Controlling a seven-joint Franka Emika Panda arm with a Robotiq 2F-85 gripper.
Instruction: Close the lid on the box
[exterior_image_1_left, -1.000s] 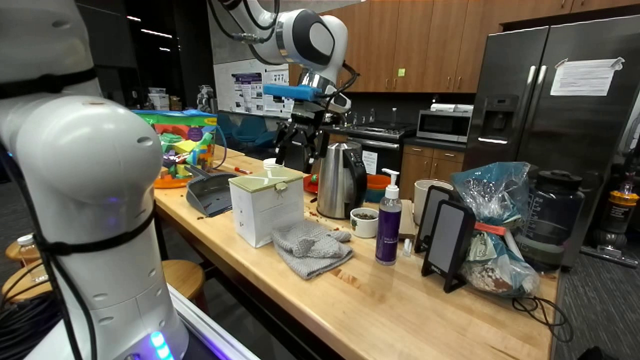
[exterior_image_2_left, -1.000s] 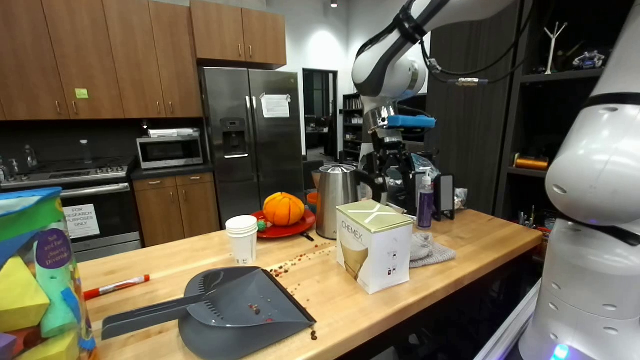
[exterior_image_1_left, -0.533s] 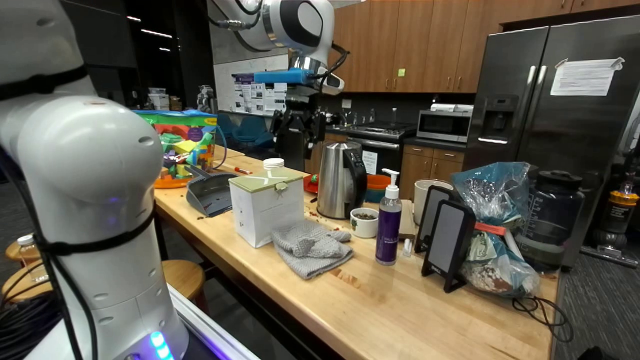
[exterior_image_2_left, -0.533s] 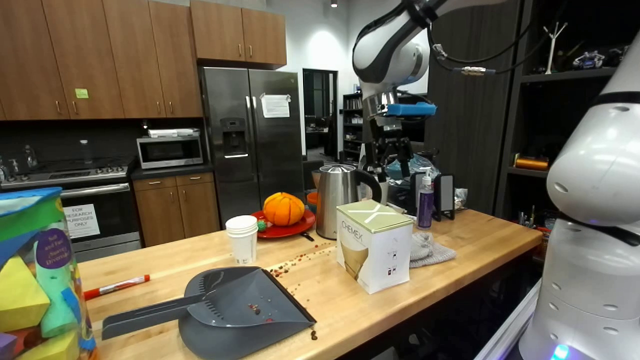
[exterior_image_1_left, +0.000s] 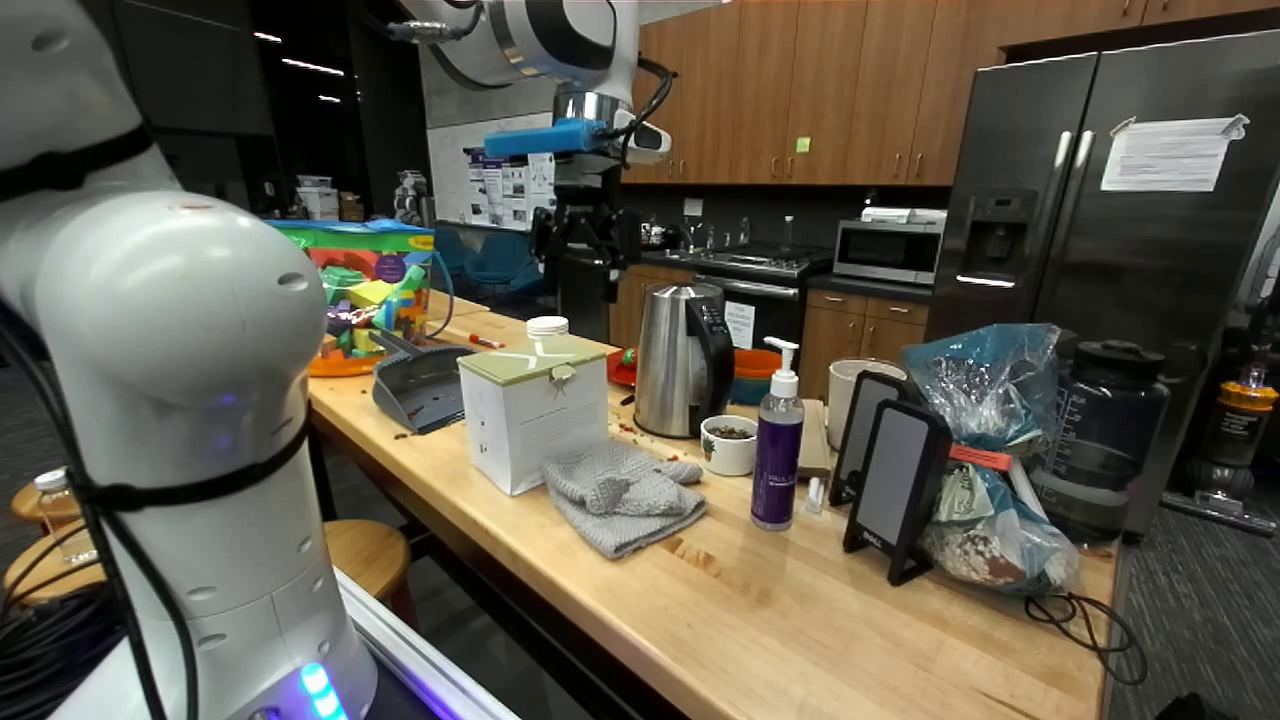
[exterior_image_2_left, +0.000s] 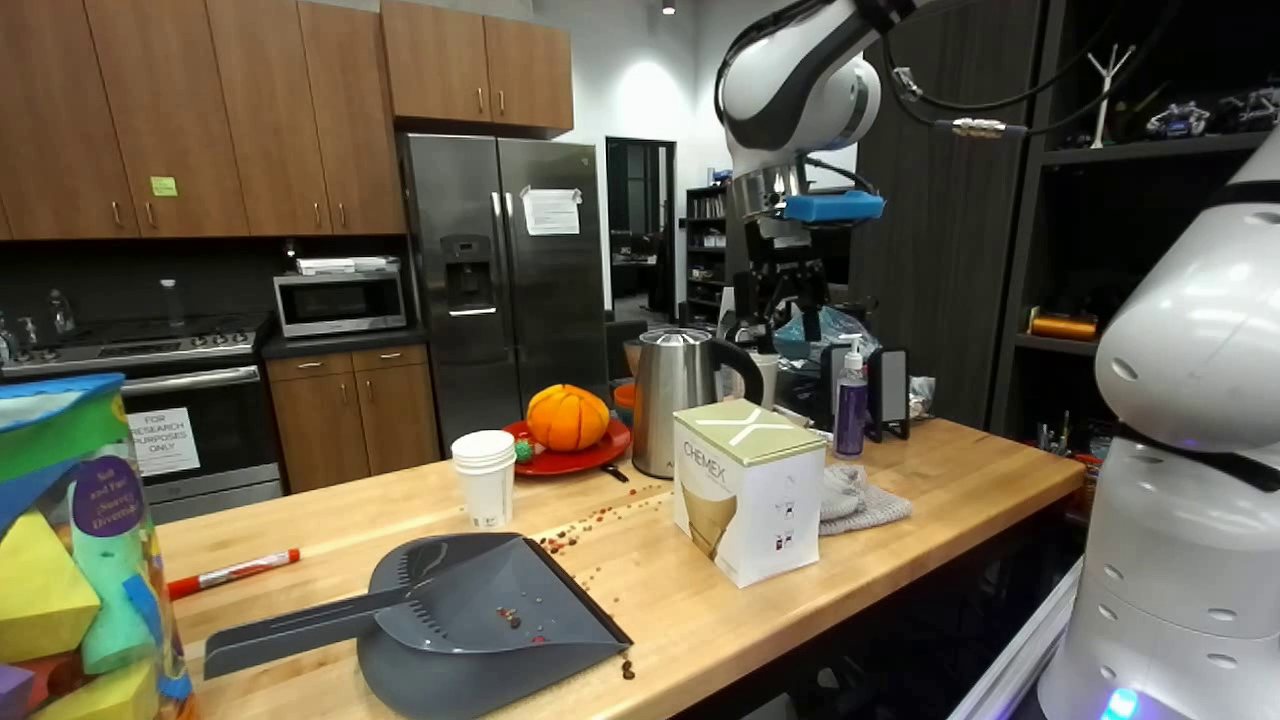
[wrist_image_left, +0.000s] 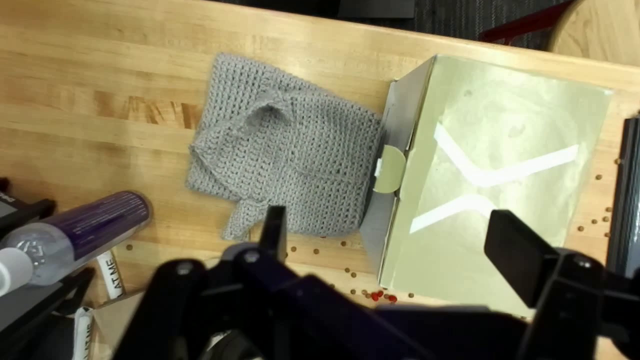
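Observation:
The box (exterior_image_1_left: 535, 430) is white and stands upright near the edge of the wooden counter. Its pale green lid (exterior_image_1_left: 530, 358), marked with a white X, lies flat across the top in both exterior views. A small green tab (wrist_image_left: 390, 169) sticks out at the lid's front edge, over the box's side, in the wrist view. My gripper (wrist_image_left: 388, 223) is open, with nothing between its fingers. From above, one finger (wrist_image_left: 517, 255) overlaps the lid and the other is past the tab side. In an exterior view the gripper (exterior_image_2_left: 778, 325) hangs well above the counter, apart from the box.
A grey knit cloth (wrist_image_left: 295, 160) lies against the box's tab side. Close by stand a steel kettle (exterior_image_1_left: 672, 365), a purple pump bottle (exterior_image_1_left: 777, 460) and a small bowl (exterior_image_1_left: 728, 450). A grey dustpan (exterior_image_2_left: 480, 620) and white cups (exterior_image_2_left: 485, 485) sit on another side.
My gripper has risen in an exterior view, with the arm drawing back. The box, its lid and the things on the counter have not moved.

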